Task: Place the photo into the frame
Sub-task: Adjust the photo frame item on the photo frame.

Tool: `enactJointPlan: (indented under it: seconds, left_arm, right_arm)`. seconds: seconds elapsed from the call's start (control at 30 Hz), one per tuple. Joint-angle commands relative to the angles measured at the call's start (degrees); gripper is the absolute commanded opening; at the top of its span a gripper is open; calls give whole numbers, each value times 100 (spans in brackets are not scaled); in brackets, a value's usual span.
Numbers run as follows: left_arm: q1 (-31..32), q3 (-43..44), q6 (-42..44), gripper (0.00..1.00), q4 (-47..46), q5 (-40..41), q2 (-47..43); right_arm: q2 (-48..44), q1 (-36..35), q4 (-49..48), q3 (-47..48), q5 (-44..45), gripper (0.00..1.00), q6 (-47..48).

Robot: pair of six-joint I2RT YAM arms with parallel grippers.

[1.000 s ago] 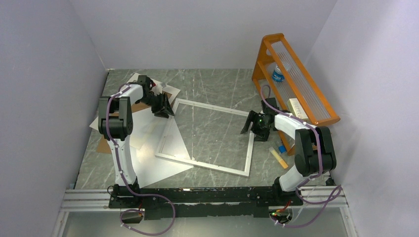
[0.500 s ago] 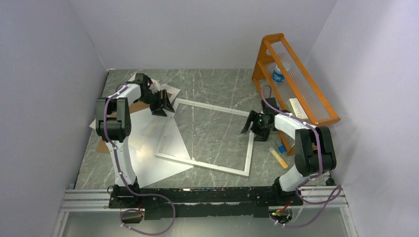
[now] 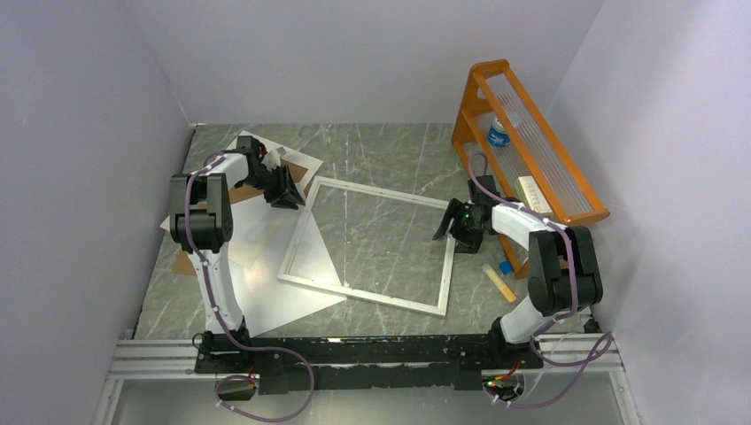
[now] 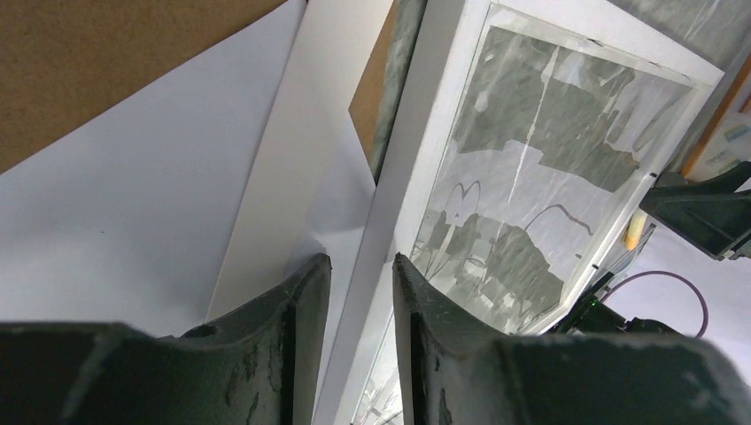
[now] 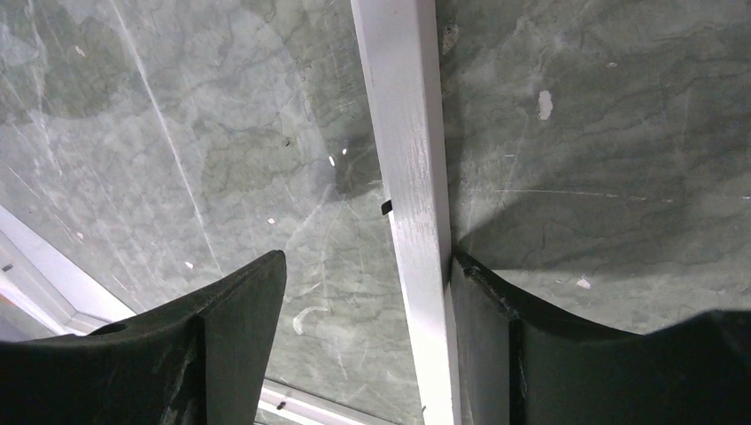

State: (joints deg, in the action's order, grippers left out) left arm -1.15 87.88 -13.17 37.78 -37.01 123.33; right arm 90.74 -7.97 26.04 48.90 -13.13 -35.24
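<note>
Pulled toward ten o'clock, left gripper (image 4: 359, 268) is set astride the frame (image 3: 363, 297), grip untellable; right gripper (image 5: 367, 261) is spread; white sheets (image 3: 270, 292) are trapped underneath.

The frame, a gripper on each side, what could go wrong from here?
The left gripper sits at the frame rail with one finger above a white sheet; closing could pinch the sheet too. The right gripper has one finger over the glass, so it might scrape it or shove the frame askew.

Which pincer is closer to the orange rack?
Right. The right pincer sits just left of the orange rack; the left pincer is across the frame, at its far-left corner.
</note>
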Motion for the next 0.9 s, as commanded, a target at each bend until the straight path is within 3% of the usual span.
enactJointPlan:
  seconds: [0.0,0.4,0.87]
  left_arm:
    - [79,109,17,38,-49,70,131]
    - [513,123,385,38,186,218,376]
    - [803,333,479,41,660,1105,611]
  right_arm:
    - [117,-21,-202,-74,47,71,-83]
    - [158,-21,-280,-115,-150,71,61]
    - [85,-21,-347,14,-656,72,347]
